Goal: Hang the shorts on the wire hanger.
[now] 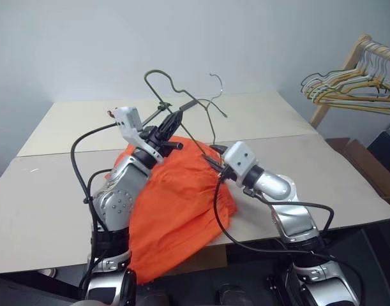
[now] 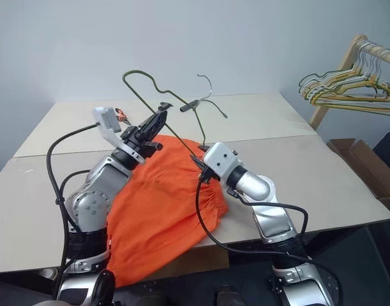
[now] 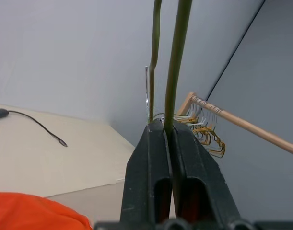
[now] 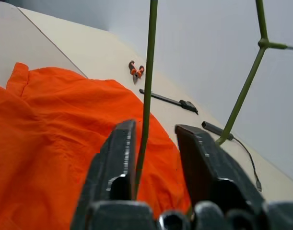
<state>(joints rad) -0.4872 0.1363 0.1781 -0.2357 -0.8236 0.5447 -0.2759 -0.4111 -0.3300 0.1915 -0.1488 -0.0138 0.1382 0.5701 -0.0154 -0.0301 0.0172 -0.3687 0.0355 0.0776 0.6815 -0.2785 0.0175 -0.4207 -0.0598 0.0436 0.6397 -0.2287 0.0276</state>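
Now the hanger passes from one gripper to the other above the shorts.

Clamped tight on the wire hanger (image 1: 182, 105), the left gripper (image 1: 175, 118) carries it tilted in the air, so the right gripper (image 4: 153, 139) can stand with jaws parted, a wire running loose between them, likely freed to take cloth. At six o'clock from the hanger, the shorts (image 1: 175, 204) lie on the table (image 1: 48, 191), one end spilling over its near edge, not yet threaded.
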